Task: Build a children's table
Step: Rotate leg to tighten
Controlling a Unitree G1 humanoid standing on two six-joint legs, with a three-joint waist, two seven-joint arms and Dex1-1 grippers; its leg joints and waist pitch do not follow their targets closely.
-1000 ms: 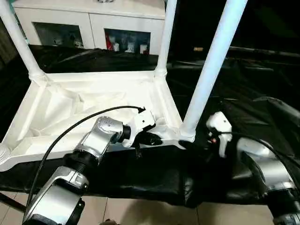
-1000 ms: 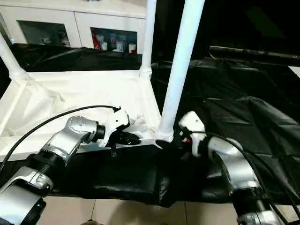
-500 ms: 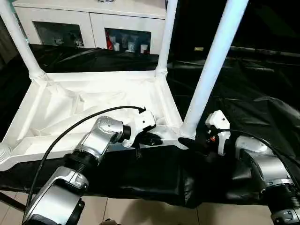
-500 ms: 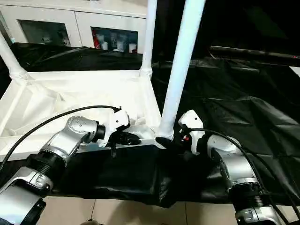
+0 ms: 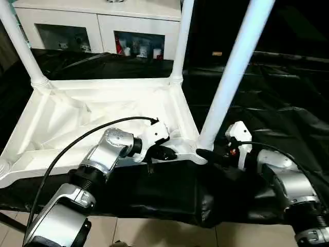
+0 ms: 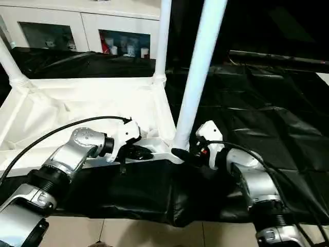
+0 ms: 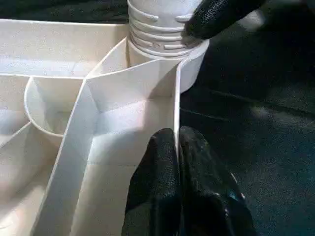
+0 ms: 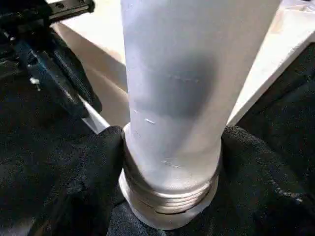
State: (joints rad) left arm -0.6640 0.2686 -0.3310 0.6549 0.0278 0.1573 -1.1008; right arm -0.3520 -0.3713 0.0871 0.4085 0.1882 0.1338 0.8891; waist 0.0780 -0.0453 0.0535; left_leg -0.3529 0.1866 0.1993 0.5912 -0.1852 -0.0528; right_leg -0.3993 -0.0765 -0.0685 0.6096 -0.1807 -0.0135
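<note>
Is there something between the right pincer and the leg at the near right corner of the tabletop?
Nothing visible. The right pincer already has a black finger on each side of the leg, just above its threaded base in the corner socket of the tabletop. The left pincer pinches the tabletop's rim nearby.

The left arm (image 5: pixel 97 170) is reached forward and inward, its silver forearm bent at the wrist. The left gripper (image 7: pixel 176 147) is pinched shut on the thin near rim of the tabletop (image 5: pixel 103 110), close to its near right corner. The right arm (image 5: pixel 288 185) is angled inward from the right. The right gripper (image 8: pixel 170 147) is set around the base of the leg (image 5: pixel 231 72) at that corner, one black finger (image 8: pixel 93 167) seen on each side of it.
</note>
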